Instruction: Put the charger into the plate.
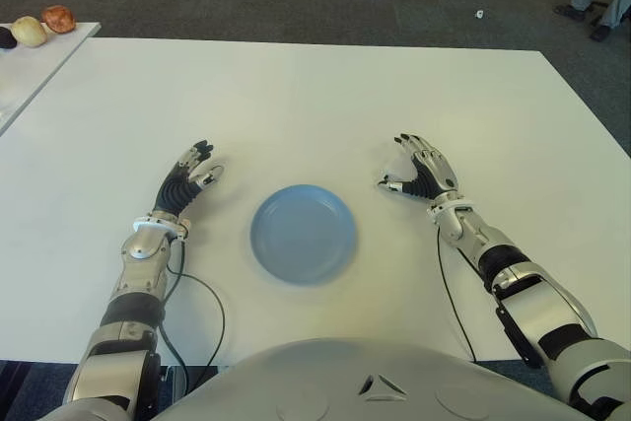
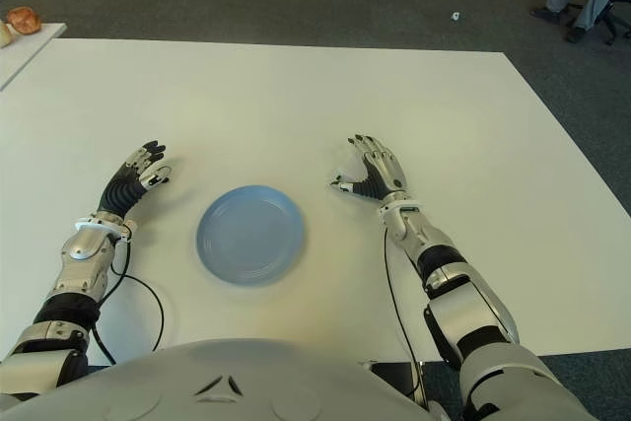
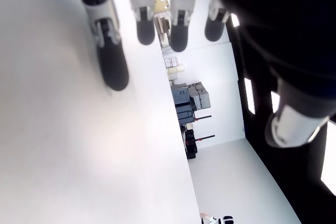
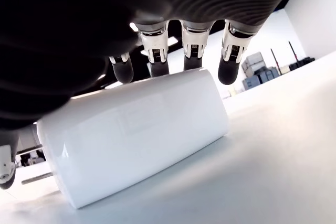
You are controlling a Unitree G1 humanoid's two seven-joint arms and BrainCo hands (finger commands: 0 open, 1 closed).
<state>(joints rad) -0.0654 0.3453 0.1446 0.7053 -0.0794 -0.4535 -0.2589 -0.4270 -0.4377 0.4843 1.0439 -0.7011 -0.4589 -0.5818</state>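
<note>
My right robot hand (image 1: 419, 173), right of centre frame, arches unclenched over the white rectangular plastic charger (image 4: 134, 132), lying lengthwise beneath its fingers; the round blue plate (image 1: 303, 234) sits just left.

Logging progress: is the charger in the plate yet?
No. The blue plate holds nothing; the white charger lies on the table under the right hand, beside the plate.

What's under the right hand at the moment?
A white charger lies on the white table beneath the right hand, prongs sticking out one end. The fingers arch over it; the eye views hide it almost entirely. The blue plate holds nothing.
</note>
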